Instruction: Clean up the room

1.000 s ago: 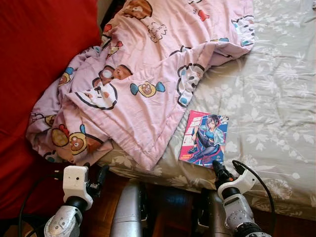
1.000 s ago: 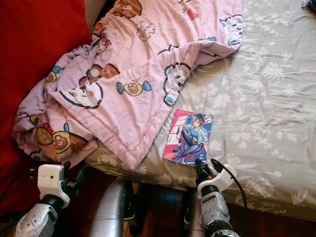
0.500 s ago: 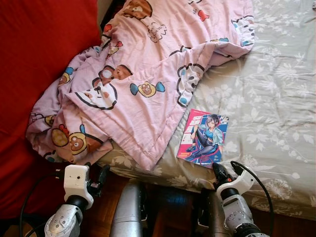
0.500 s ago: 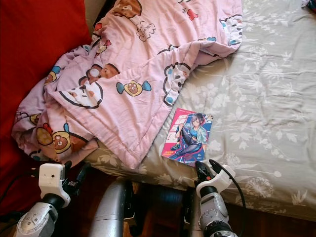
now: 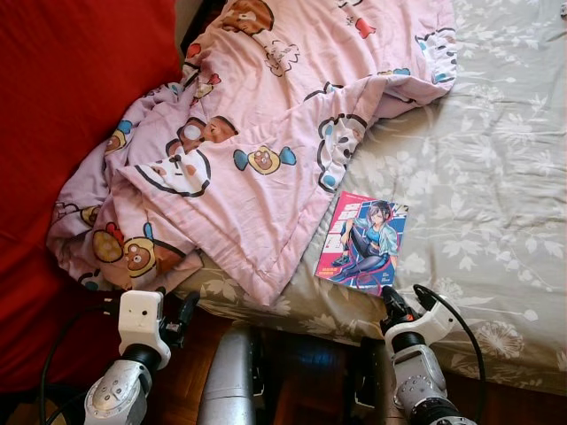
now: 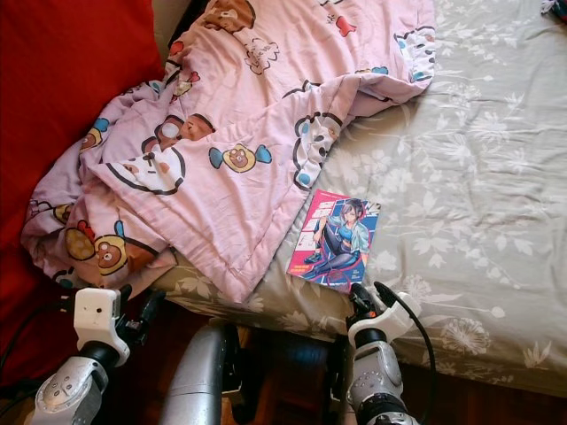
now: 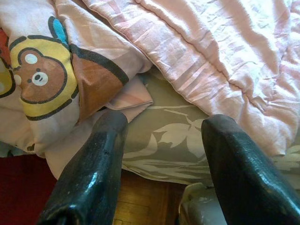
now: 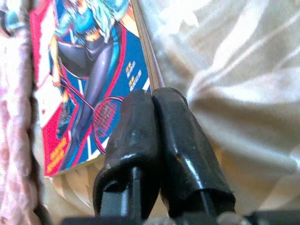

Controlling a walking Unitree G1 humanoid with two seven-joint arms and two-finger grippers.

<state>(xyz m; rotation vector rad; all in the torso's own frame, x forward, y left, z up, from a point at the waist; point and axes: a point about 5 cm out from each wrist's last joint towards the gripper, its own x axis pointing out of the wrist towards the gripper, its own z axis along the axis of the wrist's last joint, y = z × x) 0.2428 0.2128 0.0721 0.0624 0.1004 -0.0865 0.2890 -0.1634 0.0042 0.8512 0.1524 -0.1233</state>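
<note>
Comic book (image 5: 363,242) with a bright cover of a figure holding a racket lies flat on the grey leaf-patterned bedsheet (image 5: 496,168), near the mattress edge and just beside the hem of a pink cartoon-bear blanket (image 5: 257,142) rumpled against a red cushion (image 5: 71,97). Right gripper (image 8: 157,101), fingers pressed together with the book's edge between them, has its tips at the book's near corner, grasping it. Left gripper (image 7: 161,129) hangs low with fingers spread and empty, off the bed's edge by the blanket's drooping corner.
</note>
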